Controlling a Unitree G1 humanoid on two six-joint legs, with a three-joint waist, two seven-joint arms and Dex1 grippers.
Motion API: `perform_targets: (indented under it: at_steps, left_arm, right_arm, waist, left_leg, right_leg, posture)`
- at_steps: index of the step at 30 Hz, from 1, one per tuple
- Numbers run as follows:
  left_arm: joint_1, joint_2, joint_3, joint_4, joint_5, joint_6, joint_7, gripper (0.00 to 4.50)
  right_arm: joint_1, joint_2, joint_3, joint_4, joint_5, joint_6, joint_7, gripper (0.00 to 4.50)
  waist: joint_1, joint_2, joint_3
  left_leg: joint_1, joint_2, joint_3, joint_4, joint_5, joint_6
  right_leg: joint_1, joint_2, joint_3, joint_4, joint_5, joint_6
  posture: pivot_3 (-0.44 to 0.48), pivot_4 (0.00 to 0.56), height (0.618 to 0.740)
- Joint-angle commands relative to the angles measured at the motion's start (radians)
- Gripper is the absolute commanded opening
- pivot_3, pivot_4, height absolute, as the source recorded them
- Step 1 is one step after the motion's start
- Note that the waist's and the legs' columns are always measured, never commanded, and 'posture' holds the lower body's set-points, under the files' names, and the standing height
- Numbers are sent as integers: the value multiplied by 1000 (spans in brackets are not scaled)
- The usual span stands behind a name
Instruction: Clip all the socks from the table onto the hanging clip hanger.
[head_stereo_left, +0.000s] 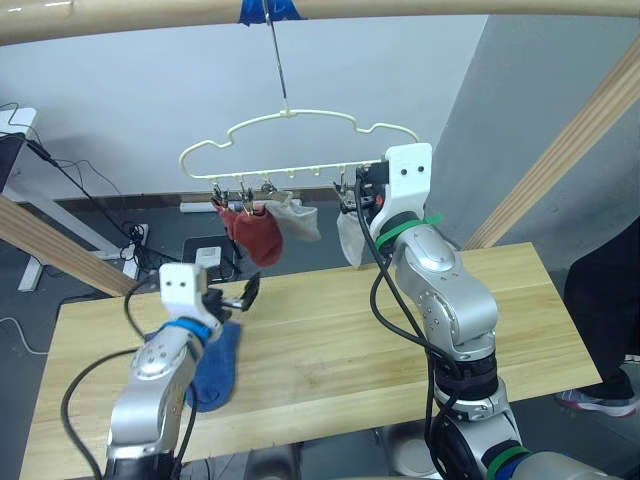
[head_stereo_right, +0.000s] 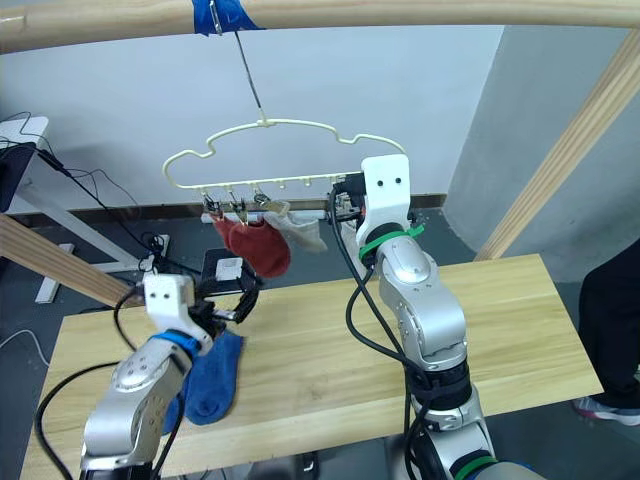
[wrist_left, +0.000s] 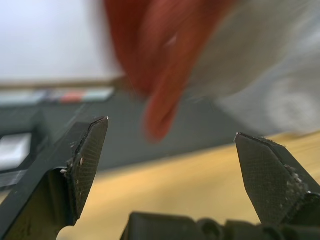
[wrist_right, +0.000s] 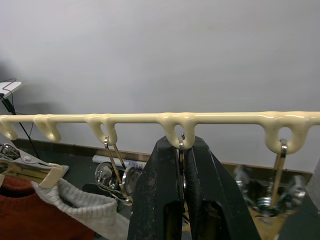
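The pale-gold clip hanger (head_stereo_left: 300, 118) hangs by its hook from the top pole. A rust red sock (head_stereo_left: 257, 235) and a light grey sock (head_stereo_left: 297, 219) are clipped at the left end of its bar (wrist_right: 150, 118). A second light grey sock (head_stereo_left: 352, 240) hangs by my right gripper (head_stereo_left: 347, 192). That gripper is raised to the bar and shut on a metal clip (wrist_right: 181, 146). A blue sock (head_stereo_left: 214, 366) lies on the table (head_stereo_left: 330, 350) at the left. My left gripper (head_stereo_left: 248, 292) moves quickly, open, above the table beyond it, with nothing between its fingertips (wrist_left: 92, 150).
A round wooden pole frame surrounds the table: a top pole (head_stereo_left: 420, 8) with blue tape (head_stereo_left: 268, 10), a slanted pole (head_stereo_left: 575, 145) on the right and another (head_stereo_left: 55, 250) on the left. Cables and a power strip (head_stereo_left: 208, 258) lie on the floor behind. A person (head_stereo_left: 610, 320) stands at the right edge.
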Motion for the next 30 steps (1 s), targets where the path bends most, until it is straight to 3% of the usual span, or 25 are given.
perform_targets:
  at_steps: [1, 11, 20, 25, 30]
  left_arm:
    - [68, -45, 31, -45, -8, 101, 84, 4477]
    - [46, -151, 52, 30, 12, 230, 235, 4477]
    - [29, -156, 38, 66, 12, 293, 232, 4477]
    - [30, -144, 28, 73, 19, 310, 222, 3447]
    - [27, -152, 36, 67, 16, 315, 227, 2999]
  right_arm:
    - [-4, 4, 3, -40, 5, -3, 3, 0]
    - [-8, 0, 5, -40, 6, 10, 12, 0]
    - [-7, 1, 6, -42, 6, 13, 11, 0]
    - [-8, 1, 6, -41, 7, 14, 13, 0]
    - [-8, 2, 7, -41, 7, 14, 13, 0]
  waist:
    - [0, 0, 0]
    - [1, -1, 0]
    - [0, -1, -1]
    - [0, -1, -1]
    - [0, -1, -1]
  left_leg:
    - [0, 0, 0, 0, 0, 0]
    - [0, 0, 0, 0, 0, 0]
    - [1, 0, 1, 0, 0, 0]
    - [1, 0, 1, 0, 0, 0]
    - [1, 0, 1, 0, 0, 0]
  right_leg:
    - [0, 0, 0, 0, 0, 0]
    - [0, 2, -1, 0, 1, -1]
    - [0, 2, 0, 0, 1, -1]
    - [1, 2, 0, 0, 1, -1]
    - [1, 1, 0, 0, 1, -1]
  posture:
    - [-249, 276, 740]
    - [-250, 276, 740]
    - [-266, 275, 740]
    - [-266, 274, 740]
    - [-264, 274, 740]
